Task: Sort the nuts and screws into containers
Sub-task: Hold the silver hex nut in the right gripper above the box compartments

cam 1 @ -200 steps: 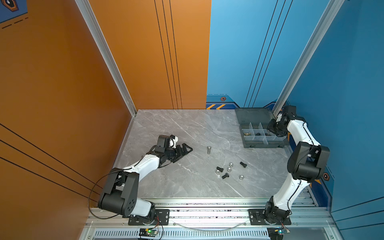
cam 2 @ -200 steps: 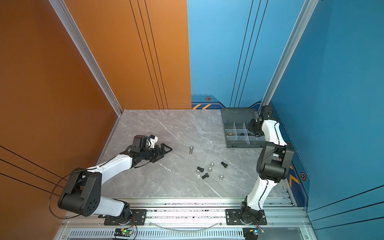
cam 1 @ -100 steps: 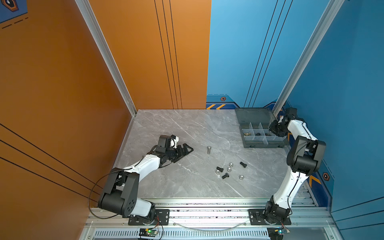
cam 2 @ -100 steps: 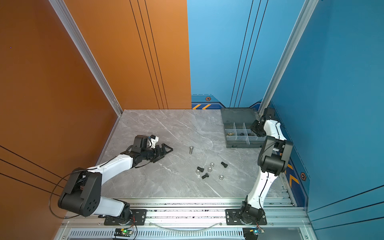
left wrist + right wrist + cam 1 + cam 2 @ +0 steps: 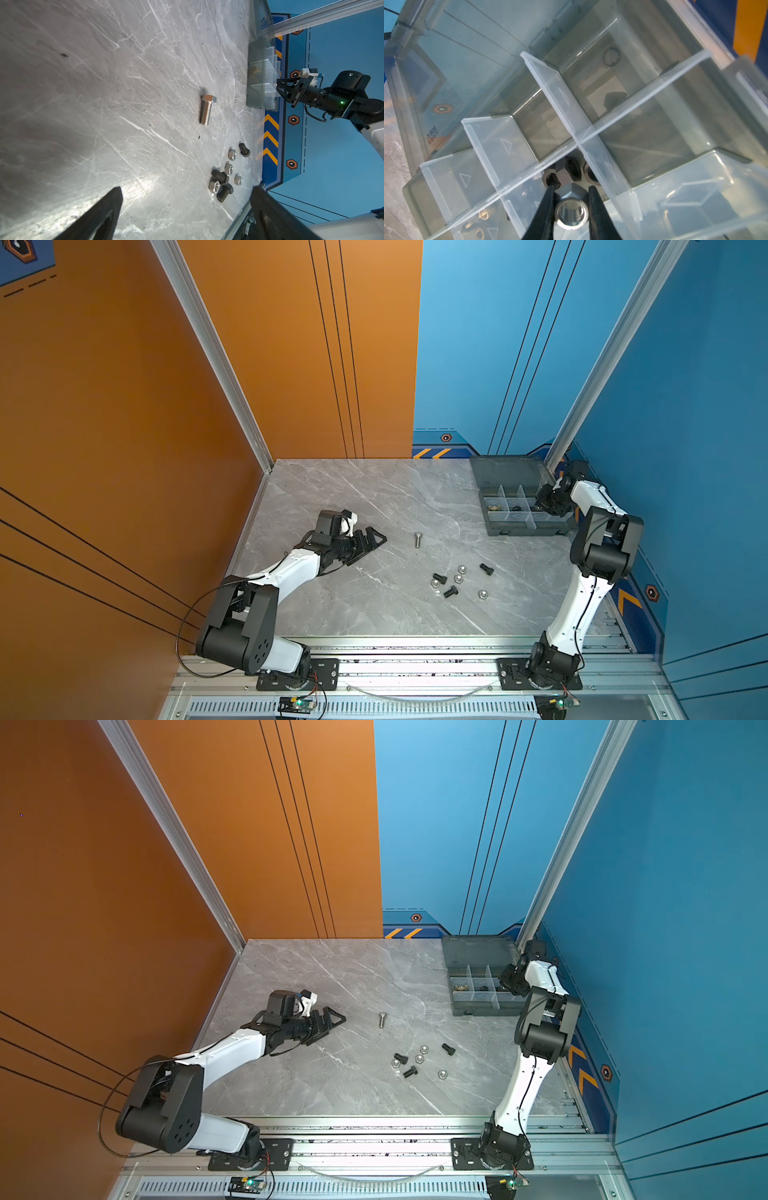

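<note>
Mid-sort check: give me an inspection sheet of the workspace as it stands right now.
Surface: grey marble tabletop, fine dark specks.
Job's things: silver bolt, three black bolts, four silver nuts loose; organiser box open.
Clutter: nothing seen.
Grippers: left gripper open, empty; right gripper shut on held nut over organiser box.
Cables: black cable loops by left arm's base.
Surroundings: orange wall, blue wall, aluminium frame.

Orange wall (image 5: 124, 414), blue wall (image 5: 690, 398), marbled grey tabletop (image 5: 374, 497)
</note>
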